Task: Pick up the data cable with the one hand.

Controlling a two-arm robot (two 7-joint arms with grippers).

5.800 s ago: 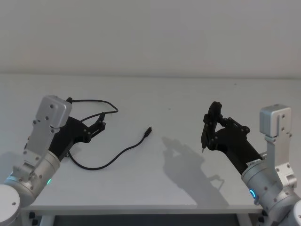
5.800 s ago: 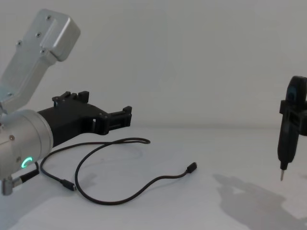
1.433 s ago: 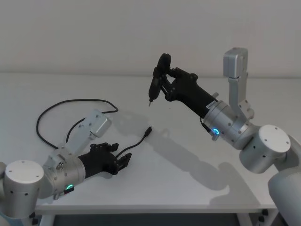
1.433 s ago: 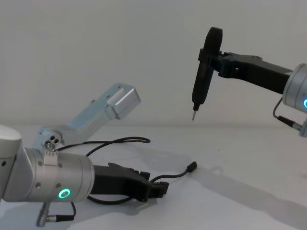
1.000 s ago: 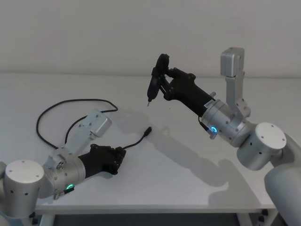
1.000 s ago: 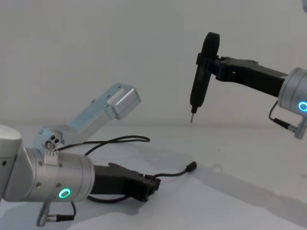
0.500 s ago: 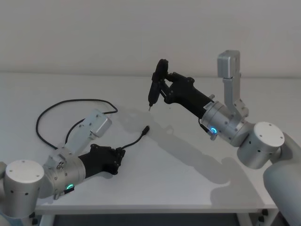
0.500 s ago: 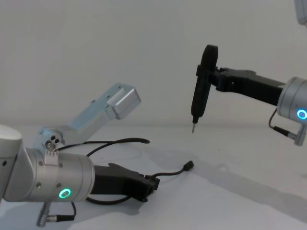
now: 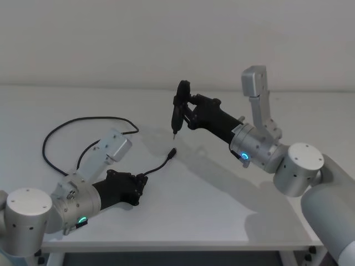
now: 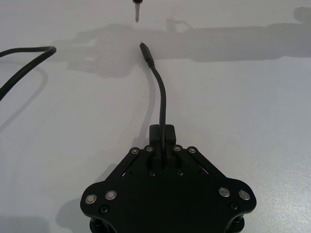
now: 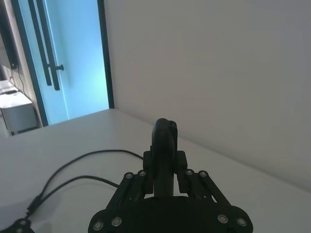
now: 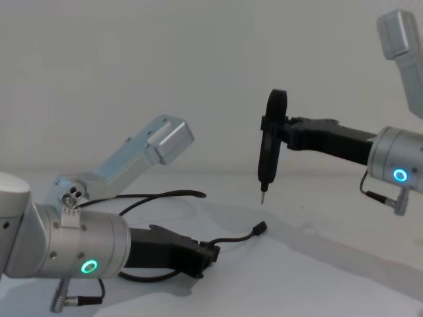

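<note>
Your left gripper (image 9: pixel 141 180) is clamped on the data cable (image 10: pixel 164 107), low over the white table (image 9: pixel 222 221).
The cable is a long, thin, black flexible cord. From the closed jaws a short stretch runs forward to its small black plug (image 9: pixel 173 151), and the rest trails back in a wide loose loop on the table's left side. Your right gripper (image 12: pixel 276 132) hangs over the middle, closed around a black pen-shaped tool (image 12: pixel 266 165) whose metal tip points down just above that plug.
</note>
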